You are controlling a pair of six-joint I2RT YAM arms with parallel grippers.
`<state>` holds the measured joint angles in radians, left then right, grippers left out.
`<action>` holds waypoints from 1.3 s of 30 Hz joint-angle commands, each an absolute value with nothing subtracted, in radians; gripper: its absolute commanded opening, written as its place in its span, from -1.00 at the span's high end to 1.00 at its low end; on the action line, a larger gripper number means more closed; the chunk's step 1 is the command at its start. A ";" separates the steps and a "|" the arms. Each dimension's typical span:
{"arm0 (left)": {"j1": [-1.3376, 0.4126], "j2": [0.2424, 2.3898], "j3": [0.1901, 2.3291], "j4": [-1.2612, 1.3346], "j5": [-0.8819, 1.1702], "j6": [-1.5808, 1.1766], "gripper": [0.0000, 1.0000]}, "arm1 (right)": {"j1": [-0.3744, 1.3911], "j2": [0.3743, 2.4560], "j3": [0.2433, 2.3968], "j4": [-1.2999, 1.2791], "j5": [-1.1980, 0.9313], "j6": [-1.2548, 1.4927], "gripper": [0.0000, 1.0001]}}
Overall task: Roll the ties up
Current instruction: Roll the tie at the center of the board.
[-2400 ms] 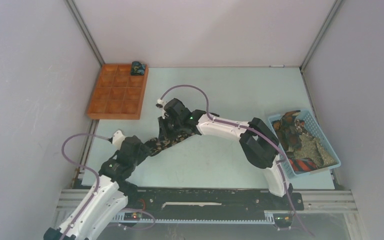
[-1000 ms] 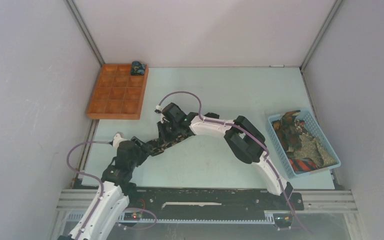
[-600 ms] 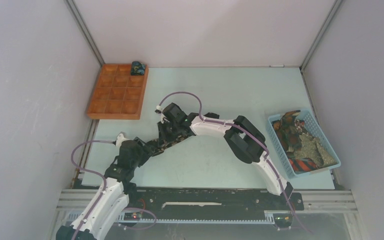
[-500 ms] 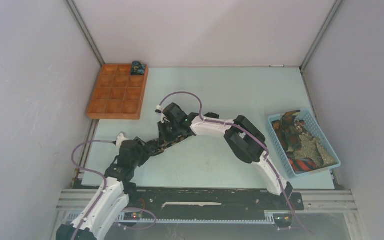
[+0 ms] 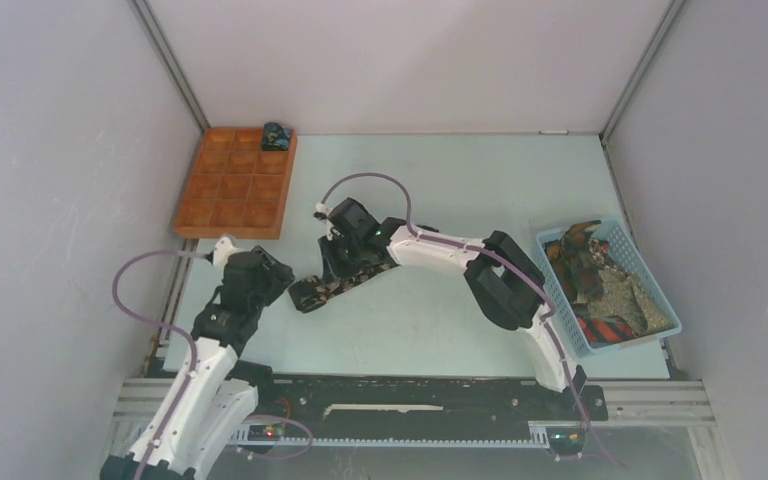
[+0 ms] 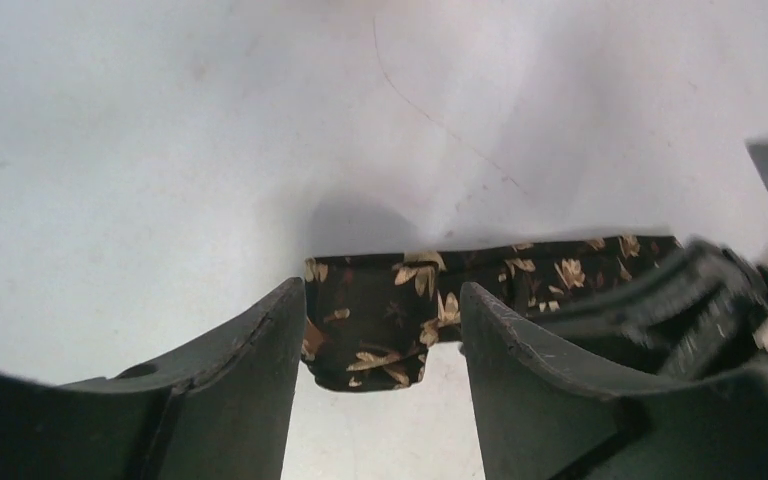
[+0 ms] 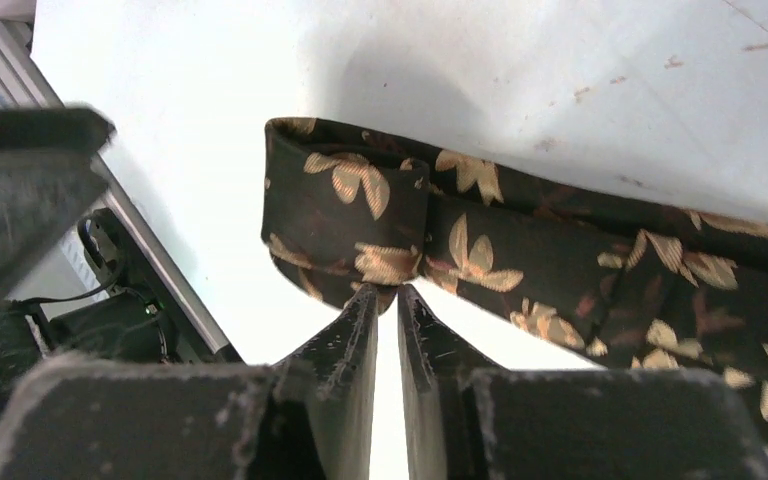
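Tie (image 5: 324, 288) flat, long axis diagonal (folded end near-left)

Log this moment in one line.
black leaf tie: end folded, on table | left claw: open, off tie | right claw: shut, above tie

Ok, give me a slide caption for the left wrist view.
Open left fingers frame the folded end of the black leaf-print tie.
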<state>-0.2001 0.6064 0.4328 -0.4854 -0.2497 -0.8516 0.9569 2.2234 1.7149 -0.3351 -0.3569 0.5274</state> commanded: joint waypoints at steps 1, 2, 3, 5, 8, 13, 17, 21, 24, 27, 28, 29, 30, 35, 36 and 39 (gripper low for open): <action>-0.153 0.758 0.569 -0.555 -0.300 -0.748 -0.24 | 0.983 2.081 1.640 -0.315 -0.273 0.504 0.67; -0.145 0.816 0.593 -0.556 -0.296 -0.737 -0.22 | 0.994 2.067 1.601 -0.291 -0.268 0.513 0.67; -0.140 0.845 0.616 -0.553 -0.289 -0.723 -0.21 | 1.006 2.055 1.568 -0.265 -0.264 0.522 0.67; -0.125 0.933 0.660 -0.547 -0.264 -0.703 -0.18 | 1.037 2.038 1.497 -0.210 -0.253 0.547 0.68; -0.108 1.086 0.726 -0.529 -0.209 -0.672 -0.11 | 1.093 2.028 1.397 -0.110 -0.208 0.588 0.70; -0.101 1.297 0.832 -0.534 -0.139 -0.623 -0.03 | 1.165 2.072 1.340 0.029 -0.155 0.630 0.73; -0.099 1.414 0.887 -0.555 -0.121 -0.593 0.00 | 1.176 2.106 1.340 0.073 -0.120 0.652 0.75; -0.100 1.500 0.908 -0.561 -0.102 -0.583 0.05 | 1.171 2.122 1.339 0.091 -0.055 0.658 0.76; -0.101 1.538 0.907 -0.553 -0.081 -0.580 0.10 | 1.160 2.140 1.342 0.103 -0.028 0.664 0.77; -0.101 1.575 0.913 -0.553 -0.054 -0.569 0.10 | 1.149 2.169 1.373 0.089 -0.023 0.656 0.78; -0.102 1.583 0.915 -0.555 -0.049 -0.568 0.12 | 1.146 2.180 1.389 0.083 -0.021 0.652 0.78; -0.103 1.589 0.914 -0.554 -0.046 -0.568 0.13 | 1.143 2.190 1.402 0.077 -0.022 0.649 0.78; -0.106 1.594 0.912 -0.554 -0.046 -0.566 0.14 | 1.142 2.199 1.412 0.070 -0.022 0.646 0.78; -0.124 1.607 0.899 -0.559 -0.028 -0.559 0.21 | 1.132 2.228 1.445 0.062 -0.014 0.624 0.79; -0.133 1.605 0.895 -0.561 -0.029 -0.559 0.22 | 1.131 2.232 1.449 0.064 -0.014 0.616 0.79; -0.149 1.599 0.875 -0.561 -0.028 -0.566 0.24 | 1.121 2.243 1.454 0.075 -0.020 0.600 0.79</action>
<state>-0.1238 1.5875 0.8883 -0.5491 -0.0628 -0.5758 1.1362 2.2017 1.4322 0.0921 -0.0601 0.6437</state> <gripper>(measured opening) 0.390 0.106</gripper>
